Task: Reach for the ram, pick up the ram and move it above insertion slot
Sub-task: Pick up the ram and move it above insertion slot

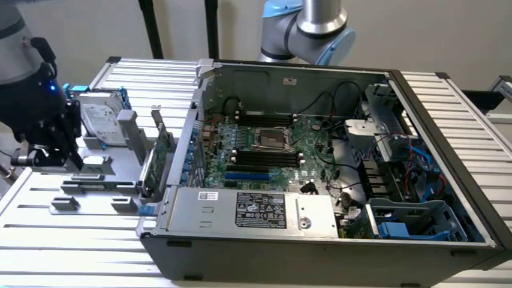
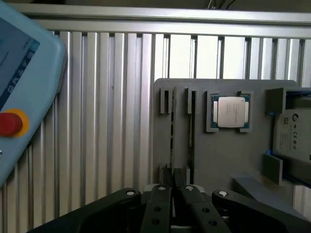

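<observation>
Ribbed desk (image 1: 80, 240), exterior view's left edge: gripper (image 2: 174, 180) near the ram (image 1: 88, 176), jaws pressed together, empty, nothing lifted yet.

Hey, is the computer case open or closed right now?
Open. The computer case lies on its side with no panel over it, so the motherboard inside is exposed to the exterior view.
</observation>
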Robot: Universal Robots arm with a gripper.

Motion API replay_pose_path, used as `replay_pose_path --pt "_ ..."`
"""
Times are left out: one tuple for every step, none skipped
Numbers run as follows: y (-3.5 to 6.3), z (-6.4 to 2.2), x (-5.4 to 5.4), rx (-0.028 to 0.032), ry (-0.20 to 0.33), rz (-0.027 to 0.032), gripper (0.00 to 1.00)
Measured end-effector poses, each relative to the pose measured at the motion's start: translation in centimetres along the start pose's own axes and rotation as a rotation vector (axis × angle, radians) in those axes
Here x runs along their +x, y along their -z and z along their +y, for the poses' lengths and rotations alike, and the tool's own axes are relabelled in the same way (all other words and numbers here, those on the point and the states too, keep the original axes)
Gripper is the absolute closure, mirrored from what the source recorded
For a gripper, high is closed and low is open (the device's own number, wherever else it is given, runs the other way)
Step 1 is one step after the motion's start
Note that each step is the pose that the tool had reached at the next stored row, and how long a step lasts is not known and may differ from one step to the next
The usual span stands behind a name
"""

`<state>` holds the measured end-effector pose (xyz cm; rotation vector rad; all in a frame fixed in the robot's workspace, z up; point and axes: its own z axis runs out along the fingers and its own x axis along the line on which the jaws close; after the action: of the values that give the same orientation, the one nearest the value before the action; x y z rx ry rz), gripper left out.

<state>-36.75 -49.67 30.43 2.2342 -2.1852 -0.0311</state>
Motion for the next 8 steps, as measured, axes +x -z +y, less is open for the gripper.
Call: replay_pose_path --pt "0.5 -0.14 0.0 -0.0001 0.001 0.0001 0.87" --pt "0.95 -0.26 0.0 -0.0001 0.002 0.0001 0.87" --pt "1.4 -0.4 0.0 0.0 0.002 0.0001 0.87" --pt "1.86 -0.55 -0.1 -0.0002 0.003 0.0002 0.87" --pt "2.31 -0.73 -0.1 -0.0002 0.003 0.0002 0.87" --pt "2.77 -0.92 -0.1 -0.0001 0.004 0.0002 0.87" --pt "3.22 -1.11 -0.1 -0.0001 0.004 0.0001 0.87" --pt "3.67 -1.32 -0.1 -0.0001 0.004 0.0002 0.87"
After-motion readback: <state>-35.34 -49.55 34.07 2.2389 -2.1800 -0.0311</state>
